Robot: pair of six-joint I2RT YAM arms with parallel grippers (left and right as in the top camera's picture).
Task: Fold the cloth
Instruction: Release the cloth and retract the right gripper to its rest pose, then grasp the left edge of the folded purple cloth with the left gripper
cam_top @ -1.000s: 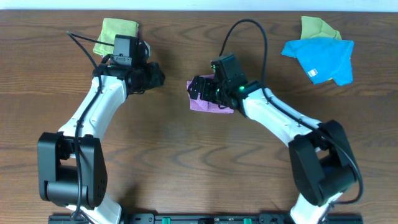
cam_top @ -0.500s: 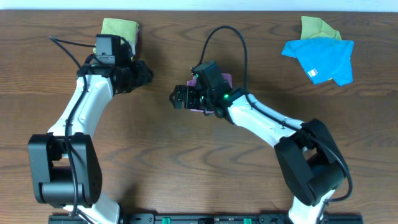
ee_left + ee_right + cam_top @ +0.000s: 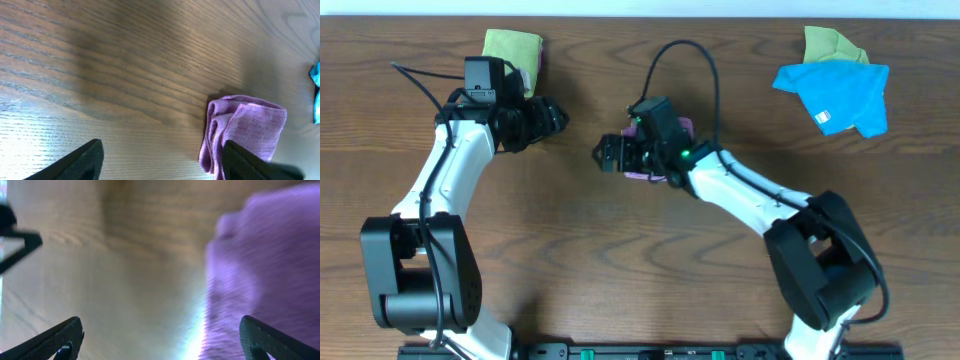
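The left tool (image 3: 162,146) and right tool (image 3: 160,322) are released — purple cloth (image 3: 245,130) just beside the latter.

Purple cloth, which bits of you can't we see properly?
- Overhead: the right arm covers most of the purple cloth; only edges peek out.
- Left wrist: the picture's bottom edge cuts off its lower part.
- Right wrist: it is a blur, so no folds show.
- Overhead: the blue cloth hides part of the green cloth at top right.
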